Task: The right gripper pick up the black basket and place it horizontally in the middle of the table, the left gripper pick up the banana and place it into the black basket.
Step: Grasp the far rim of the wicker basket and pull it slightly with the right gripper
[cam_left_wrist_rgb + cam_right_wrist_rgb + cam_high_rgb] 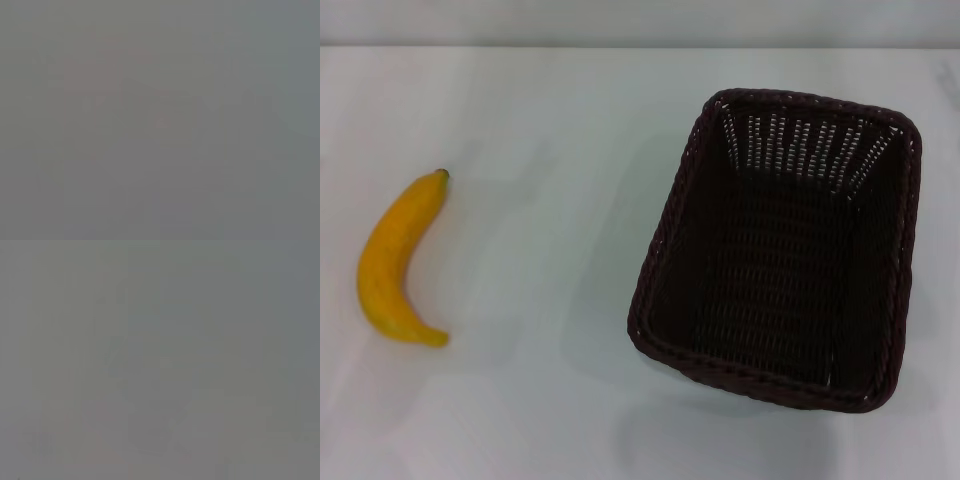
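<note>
The black basket (pixel 784 250) stands upright on the white table (pixel 550 120) at the right in the head view, its long side running away from me, slightly turned. It is empty inside. The banana (pixel 395 262) lies on the table at the far left, curved, its dark stem tip pointing to the far side. Banana and basket are well apart. Neither the left gripper nor the right gripper shows in any view. Both wrist views are a plain grey blank and show nothing.
The table's far edge meets a pale wall (pixel 640 20) along the top of the head view. Bare white tabletop lies between the banana and the basket.
</note>
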Robot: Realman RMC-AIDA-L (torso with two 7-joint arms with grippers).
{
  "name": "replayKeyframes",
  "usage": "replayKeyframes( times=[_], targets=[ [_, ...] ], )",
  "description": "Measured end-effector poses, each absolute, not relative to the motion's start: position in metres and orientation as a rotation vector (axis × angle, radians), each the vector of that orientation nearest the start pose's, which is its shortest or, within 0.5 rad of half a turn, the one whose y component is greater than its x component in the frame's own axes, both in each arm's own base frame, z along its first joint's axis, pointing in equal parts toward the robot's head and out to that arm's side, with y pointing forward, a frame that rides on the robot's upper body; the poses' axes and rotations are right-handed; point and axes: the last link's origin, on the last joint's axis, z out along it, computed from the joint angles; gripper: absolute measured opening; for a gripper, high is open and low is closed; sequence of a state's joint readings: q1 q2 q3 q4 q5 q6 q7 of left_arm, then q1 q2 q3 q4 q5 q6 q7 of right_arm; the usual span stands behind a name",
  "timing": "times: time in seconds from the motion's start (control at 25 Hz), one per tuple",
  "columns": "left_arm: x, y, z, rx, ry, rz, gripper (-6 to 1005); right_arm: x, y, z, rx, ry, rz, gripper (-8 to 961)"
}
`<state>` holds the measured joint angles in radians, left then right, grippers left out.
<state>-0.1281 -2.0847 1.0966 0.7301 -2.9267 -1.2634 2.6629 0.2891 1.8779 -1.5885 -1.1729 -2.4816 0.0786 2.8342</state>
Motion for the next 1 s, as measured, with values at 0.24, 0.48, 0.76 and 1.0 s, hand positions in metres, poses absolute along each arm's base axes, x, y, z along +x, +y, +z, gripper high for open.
replayKeyframes(
  times=[0.24,0.48,0.76,1.0],
  targets=[
    [-0.324,0.296,0.148,-1.206,-0.225,-0.977,880,0.240,0.420,0.135,-1.690,0.649,0.332,719],
    [-0.325,0.296,0.147,-1.207,-0.243,-0.997,880,0.218,0.410,0.139,-1.870,0.727,0.196,716],
    [-0.323,0.297,0.145,-1.221,-0.245,-1.006,880,0.190,0.394,0.139,-2.171,0.755,0.284,712],
    [-0.322,0.298,0.142,-1.230,-0.257,-1.018,880,0.176,0.388,0.133,-2.330,0.719,0.284,709]
  ],
)
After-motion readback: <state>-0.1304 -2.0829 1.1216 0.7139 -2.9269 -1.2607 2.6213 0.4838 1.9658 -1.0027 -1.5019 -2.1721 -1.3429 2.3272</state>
